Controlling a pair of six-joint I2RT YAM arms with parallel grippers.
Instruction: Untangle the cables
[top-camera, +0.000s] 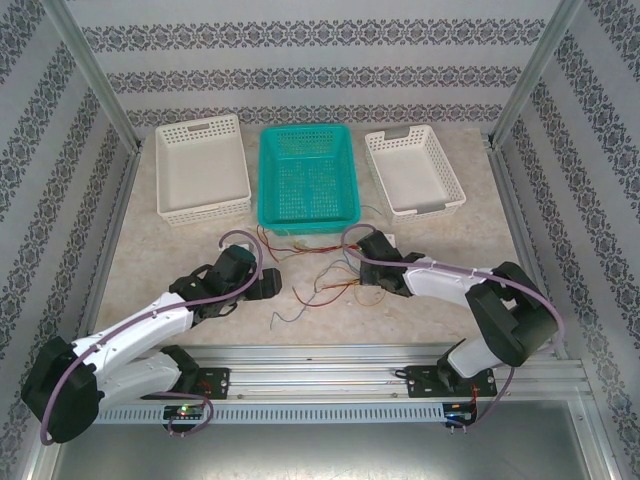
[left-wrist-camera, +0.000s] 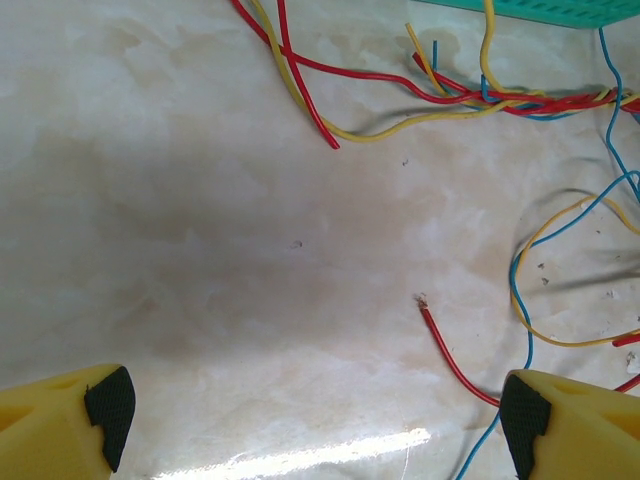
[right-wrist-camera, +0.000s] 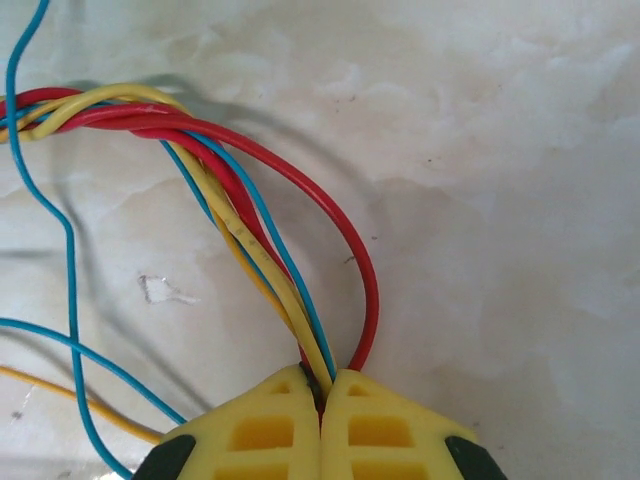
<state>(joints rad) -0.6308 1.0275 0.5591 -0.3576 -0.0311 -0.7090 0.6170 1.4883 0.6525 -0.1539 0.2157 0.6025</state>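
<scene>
The cables (top-camera: 322, 272) are thin red, yellow and blue wires lying tangled on the marble tabletop in front of the teal basket (top-camera: 308, 221). My right gripper (right-wrist-camera: 322, 385) is shut on a bundle of the cables (right-wrist-camera: 235, 195), with red, yellow and blue strands pinched between its yellow fingertips; it sits at the tangle's right side (top-camera: 368, 288). My left gripper (left-wrist-camera: 310, 425) is open wide over bare table, at the tangle's left side (top-camera: 266, 284). A loose red wire end (left-wrist-camera: 442, 342) lies near its right finger (left-wrist-camera: 570, 430). More of the cables (left-wrist-camera: 450, 95) cross ahead of it.
A white basket (top-camera: 205, 212) stands at the back left, the teal one in the middle, and another white basket (top-camera: 428, 207) at the back right. The teal basket's edge (left-wrist-camera: 560, 10) shows above the left gripper. Metal frame posts and patterned walls bound the table.
</scene>
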